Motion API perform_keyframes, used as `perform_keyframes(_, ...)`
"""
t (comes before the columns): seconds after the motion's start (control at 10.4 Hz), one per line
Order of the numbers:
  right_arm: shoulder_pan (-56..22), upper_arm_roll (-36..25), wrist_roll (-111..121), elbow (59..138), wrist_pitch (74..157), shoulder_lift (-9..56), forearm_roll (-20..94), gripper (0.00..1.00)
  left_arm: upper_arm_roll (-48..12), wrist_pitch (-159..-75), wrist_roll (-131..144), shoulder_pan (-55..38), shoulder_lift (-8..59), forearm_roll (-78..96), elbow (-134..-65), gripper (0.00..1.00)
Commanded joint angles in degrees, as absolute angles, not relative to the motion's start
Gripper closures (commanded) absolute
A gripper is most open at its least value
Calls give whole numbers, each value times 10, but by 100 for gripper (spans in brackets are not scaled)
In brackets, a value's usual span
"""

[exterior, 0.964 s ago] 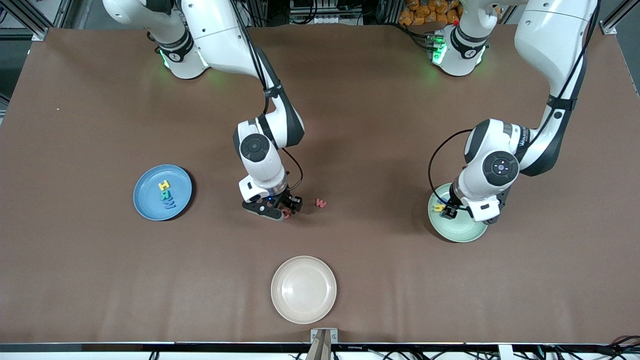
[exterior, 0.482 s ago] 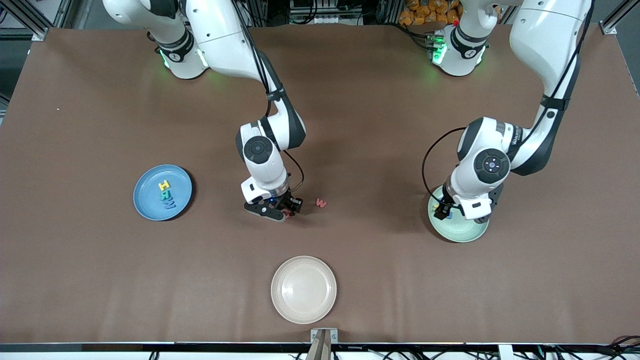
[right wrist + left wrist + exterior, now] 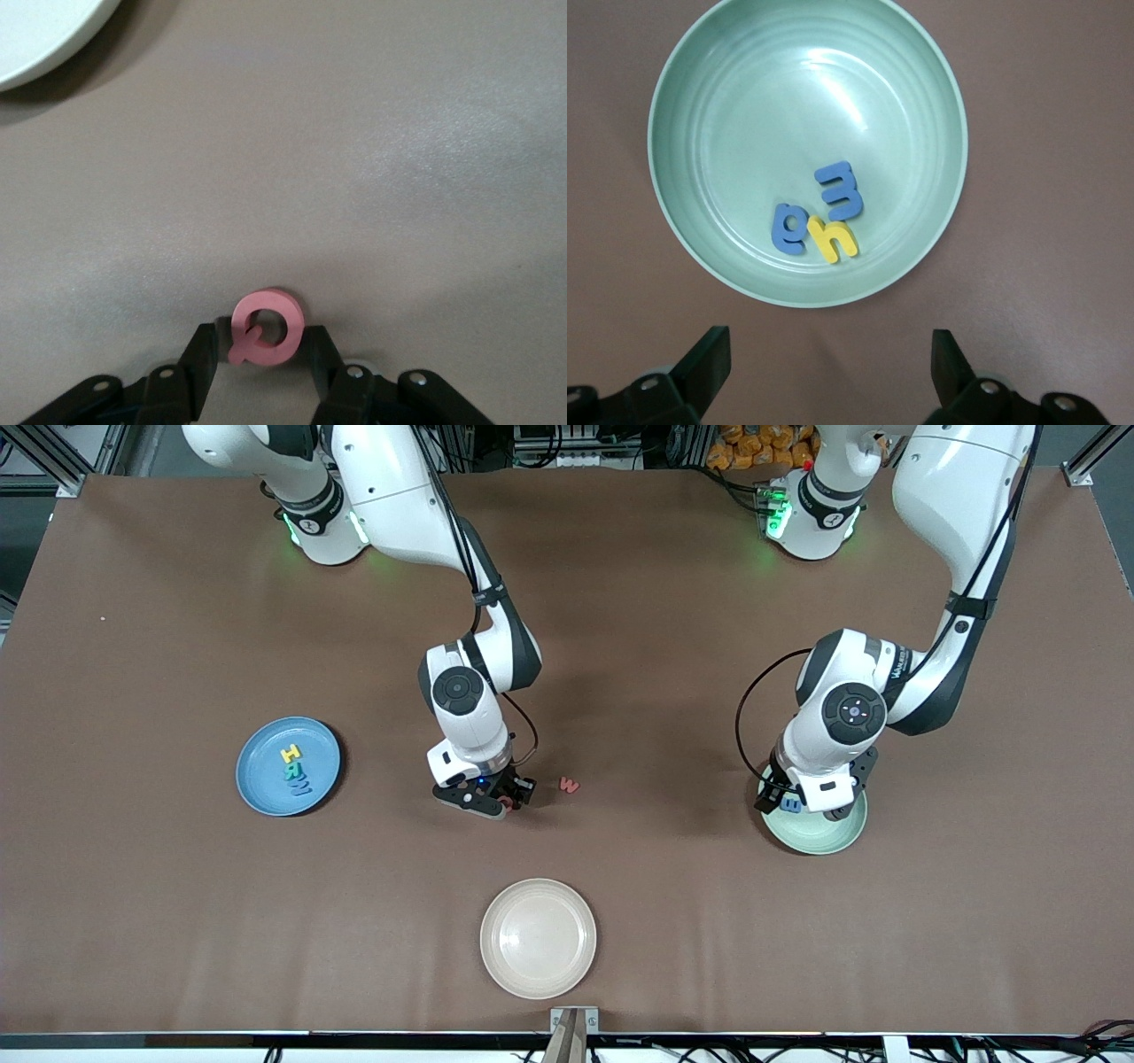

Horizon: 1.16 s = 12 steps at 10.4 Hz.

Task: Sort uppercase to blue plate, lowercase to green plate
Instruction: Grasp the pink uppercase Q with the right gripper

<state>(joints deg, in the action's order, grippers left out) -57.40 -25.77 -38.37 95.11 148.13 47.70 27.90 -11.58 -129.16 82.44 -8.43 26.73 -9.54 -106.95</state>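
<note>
1. Three capitals, yellow H (image 3: pixel 290 754), teal R (image 3: pixel 292 771) and blue W (image 3: pixel 301 787), already lie on the blue plate (image 3: pixel 257 793) toward the right arm's end of the table.
2. The right gripper (image 3: pixel 263 354) is down at mid-table, its fingers against both sides of the red Q (image 3: pixel 266 328); whether it is gripped yet, I cannot tell.
3. The red m (image 3: pixel 570 785) lies just beside it on the table, unsorted.
4. Three lowercase letters lie on the green plate (image 3: pixel 726 106): the yellow h (image 3: pixel 834 240) and two blue ones. The left gripper (image 3: pixel 831 376) hangs over its rim, wide open and empty.
</note>
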Motion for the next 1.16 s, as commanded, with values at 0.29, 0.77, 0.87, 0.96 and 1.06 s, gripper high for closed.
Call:
perform_keyframes(0.29,-575,-258,-396,938,1499,500,240,70,-114,-1292,834,-102,279,-93,-1042,0)
perform_keyframes(0.77,-566,-259,-387,913,1460,498,230,76,-114,-1293,836,-120,287,-91,-1033,0)
perform_keyframes(0.87,-562,-260,-384,903,1437,498,226,77,-115,-1293,836,-127,292,-91,-1027,0)
perform_keyframes(0.96,-556,-260,-377,888,1407,497,215,78,-115,-1294,839,-127,297,-91,-1017,0)
perform_keyframes(1.06,-550,-261,-375,875,1381,497,204,78,-115,-1295,854,-134,302,-92,-1007,0)
